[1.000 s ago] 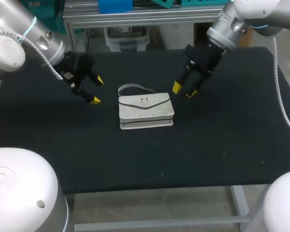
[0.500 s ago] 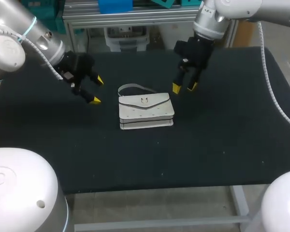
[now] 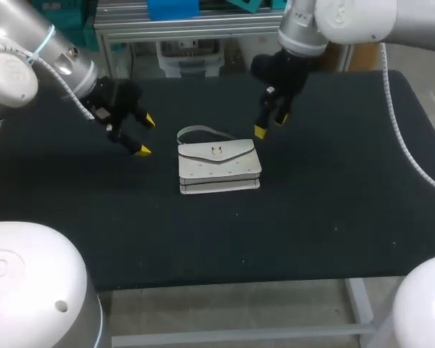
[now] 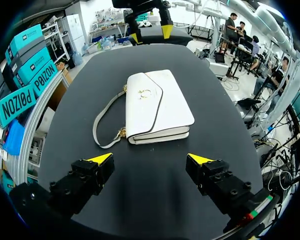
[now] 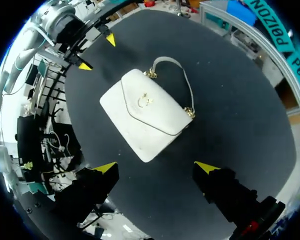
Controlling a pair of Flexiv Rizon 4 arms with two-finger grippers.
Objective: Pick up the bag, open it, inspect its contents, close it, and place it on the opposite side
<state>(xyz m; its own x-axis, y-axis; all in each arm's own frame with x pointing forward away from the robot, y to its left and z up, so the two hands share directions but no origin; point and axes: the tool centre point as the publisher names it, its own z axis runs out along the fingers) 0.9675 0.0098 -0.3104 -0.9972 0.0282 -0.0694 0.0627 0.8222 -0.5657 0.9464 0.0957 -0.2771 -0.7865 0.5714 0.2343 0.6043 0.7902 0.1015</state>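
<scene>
A white handbag [image 3: 219, 167] with a shut flap, a gold clasp and a grey strap lies flat in the middle of the black table [image 3: 333, 210]. My left gripper [image 3: 143, 135] hovers open to the bag's left, a short way off. My right gripper [image 3: 270, 123] hangs open just past the bag's far right corner, above the table. The left wrist view shows the bag [image 4: 155, 107] ahead of the open left gripper [image 4: 150, 159], with the right gripper [image 4: 151, 33] beyond it. From the right wrist the bag [image 5: 146, 120] sits ahead of its open gripper [image 5: 156, 166]. Neither gripper touches the bag.
The bag's strap [image 3: 199, 132] loops out on the cloth toward the far side. An aluminium frame rail [image 3: 203, 25] runs along the table's far edge.
My right arm has turned its gripper and shifted it only slightly, keeping it near the bag's far right corner. The left arm and the bag have stayed still.
</scene>
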